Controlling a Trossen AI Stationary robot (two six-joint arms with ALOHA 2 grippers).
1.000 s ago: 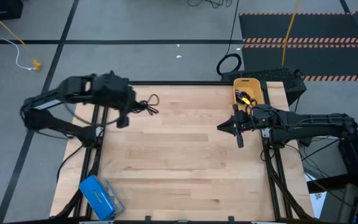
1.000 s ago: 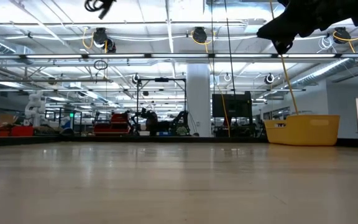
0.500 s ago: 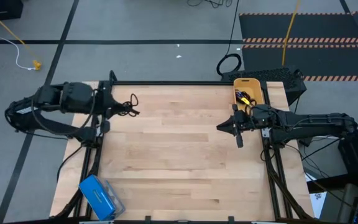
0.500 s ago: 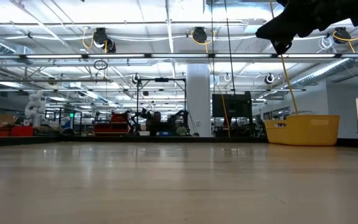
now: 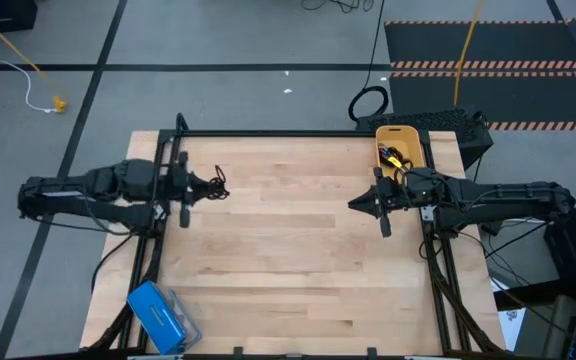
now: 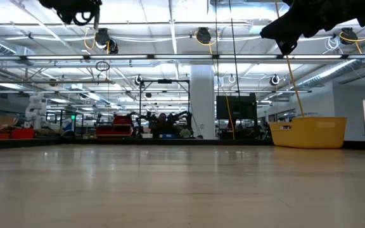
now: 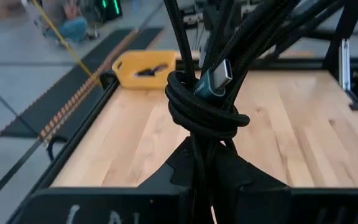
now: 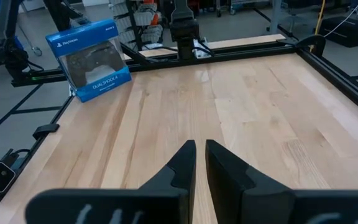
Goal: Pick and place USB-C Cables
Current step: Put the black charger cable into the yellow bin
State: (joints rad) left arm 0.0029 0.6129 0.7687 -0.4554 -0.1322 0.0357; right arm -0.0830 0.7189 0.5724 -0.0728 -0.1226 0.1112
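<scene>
Repositioned left jaws, cable between

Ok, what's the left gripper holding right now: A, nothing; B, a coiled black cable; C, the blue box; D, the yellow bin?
B: in the left wrist view a coiled black cable with a USB-C plug hangs clamped in the left gripper, and the high view shows it dangling at that gripper, far from the yellow bin.

From my right wrist I read "PlayStation" along the top edge of the blue box at the table's corner, and "DUALSHOCK 4" on its front. Nothing else was legible to me.
</scene>
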